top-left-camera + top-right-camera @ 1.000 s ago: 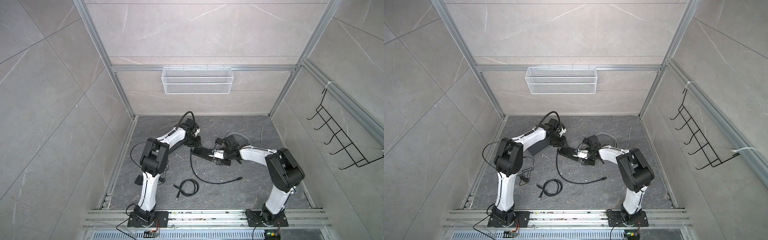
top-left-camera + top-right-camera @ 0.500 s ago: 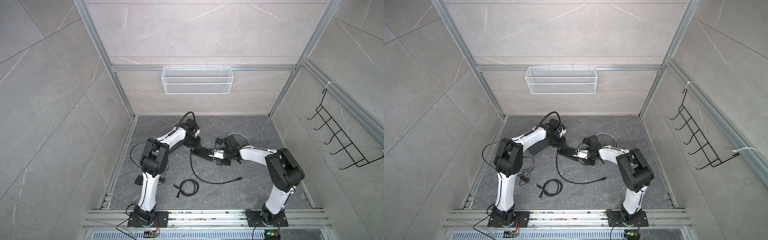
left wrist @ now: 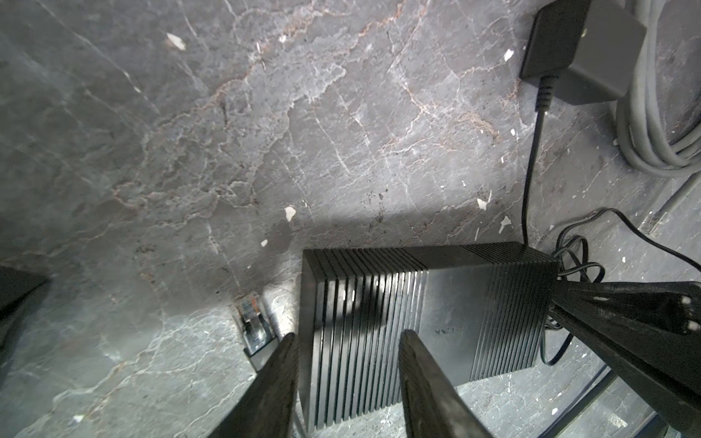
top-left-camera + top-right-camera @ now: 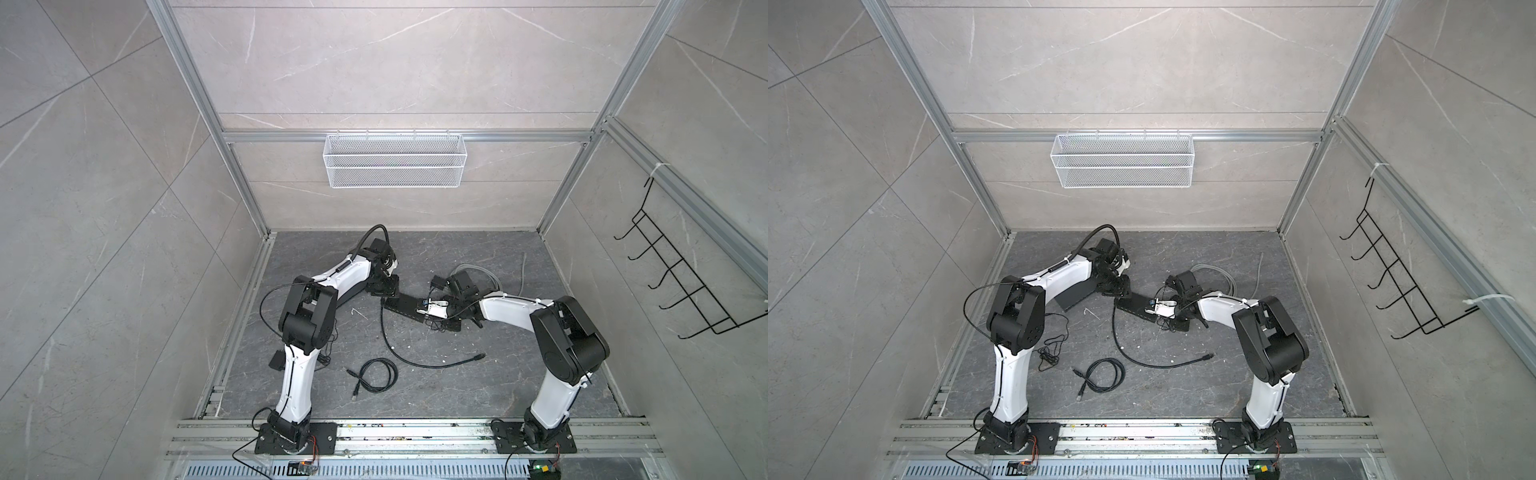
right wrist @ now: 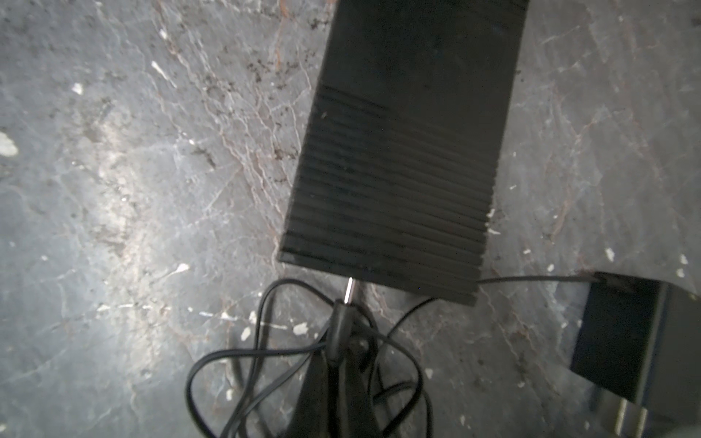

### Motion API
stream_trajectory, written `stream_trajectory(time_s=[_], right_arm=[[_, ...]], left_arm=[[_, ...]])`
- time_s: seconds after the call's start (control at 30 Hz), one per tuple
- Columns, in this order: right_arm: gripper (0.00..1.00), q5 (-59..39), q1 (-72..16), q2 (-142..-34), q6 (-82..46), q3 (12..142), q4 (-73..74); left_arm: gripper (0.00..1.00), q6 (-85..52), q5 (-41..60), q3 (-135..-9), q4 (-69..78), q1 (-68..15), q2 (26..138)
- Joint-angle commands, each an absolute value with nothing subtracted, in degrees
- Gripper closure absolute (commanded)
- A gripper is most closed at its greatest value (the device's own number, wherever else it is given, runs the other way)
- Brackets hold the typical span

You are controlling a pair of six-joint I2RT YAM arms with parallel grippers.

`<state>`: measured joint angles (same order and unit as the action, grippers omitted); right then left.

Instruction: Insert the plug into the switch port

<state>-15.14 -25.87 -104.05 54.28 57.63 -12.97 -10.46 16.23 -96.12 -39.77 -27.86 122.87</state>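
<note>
The dark marbled desk (image 4: 457, 386) spreads out under both my arms. Near its middle lies the switch (image 4: 403, 306), a flat black box with ribbed ends, set at a slant between my two claws.

My left claw (image 3: 347, 337) is at one end of the switch, about half open. One finger (image 3: 278, 383) is just beside the end face and the other (image 3: 423, 383) is over the ribbed top. I cannot tell whether either one presses on it.

My right claw (image 5: 343, 350) is at the opposite end, closed tight on the plug.

A coil of black cable (image 4: 376, 374) lies on the desk nearer my bases, well apart from the switch. A bundle of grey cable (image 3: 652, 125) lies on the far side, with the black power adapter (image 3: 580, 49) beside it. The adapter's thin lead (image 5: 265, 356) loops loosely around my right claw.

The plug (image 5: 341, 322) is a small black barrel pointing at the switch's end face. Its bare metal tip (image 5: 349, 290) reaches the edge, but I cannot tell if it sits in a port.

A clear network connector (image 3: 253, 322) lies just beside the switch, by my left claw.
</note>
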Motion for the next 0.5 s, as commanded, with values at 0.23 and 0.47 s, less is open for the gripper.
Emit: stream_trajectory(time_s=[0.23, 0.47], right_arm=[[0.97, -16.8, -26.0, -103.6, 54.4, 56.1, -12.1], [0.96, -17.9, -25.7, -105.2, 50.8, 57.7, -12.5]], left_arm=[[0.54, -10.2, 26.0, -96.2, -36.8, -27.7, 124.9], [0.55, -6.5, 28.3, -98.7, -38.3, -27.1, 127.3]])
